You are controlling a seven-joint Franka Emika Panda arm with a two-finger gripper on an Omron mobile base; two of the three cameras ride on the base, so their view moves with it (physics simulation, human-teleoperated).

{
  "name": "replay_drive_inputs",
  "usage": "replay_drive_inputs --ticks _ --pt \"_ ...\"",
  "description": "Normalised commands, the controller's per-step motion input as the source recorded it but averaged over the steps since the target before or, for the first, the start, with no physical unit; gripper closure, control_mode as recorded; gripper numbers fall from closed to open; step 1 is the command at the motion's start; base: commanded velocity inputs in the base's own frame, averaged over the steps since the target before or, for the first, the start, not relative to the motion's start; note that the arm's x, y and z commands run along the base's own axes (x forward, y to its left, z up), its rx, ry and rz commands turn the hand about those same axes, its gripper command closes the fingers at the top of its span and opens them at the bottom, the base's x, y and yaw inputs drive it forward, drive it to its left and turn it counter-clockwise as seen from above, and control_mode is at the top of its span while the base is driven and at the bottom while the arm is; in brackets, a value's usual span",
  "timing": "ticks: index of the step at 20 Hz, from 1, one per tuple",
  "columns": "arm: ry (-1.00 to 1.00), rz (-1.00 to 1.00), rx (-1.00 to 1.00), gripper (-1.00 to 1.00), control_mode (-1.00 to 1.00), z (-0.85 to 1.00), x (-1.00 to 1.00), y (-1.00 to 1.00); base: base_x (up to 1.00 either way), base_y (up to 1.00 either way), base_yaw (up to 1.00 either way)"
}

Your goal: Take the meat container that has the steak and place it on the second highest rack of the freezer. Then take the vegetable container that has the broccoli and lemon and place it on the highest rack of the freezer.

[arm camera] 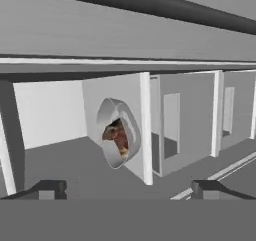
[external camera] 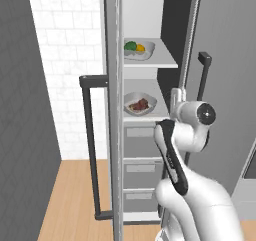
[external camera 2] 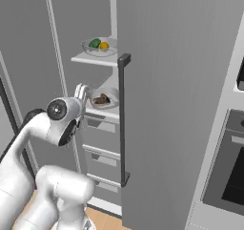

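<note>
The claw (arm camera: 128,189) is released, its two tips wide apart and holding nothing, just outside the open freezer (external camera: 150,135). Beyond it, near the centre of the hand view, the meat container (external camera: 140,104) with the steak (external camera: 139,104) sits on the second highest rack (external camera: 150,116). Farther up, the vegetable container (external camera: 139,50) with broccoli (external camera: 130,46) and lemon (external camera: 140,48) rests on the highest rack (external camera: 162,61).

No readable text, label, brand, number or sign anywhere.
</note>
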Motion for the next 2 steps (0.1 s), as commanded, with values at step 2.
replay_drive_inputs --ticks 2 --pt "0.05 0.03 0.03 -1.0 -1.0 1.0 -1.0 0.0 0.0 0.0 0.0"
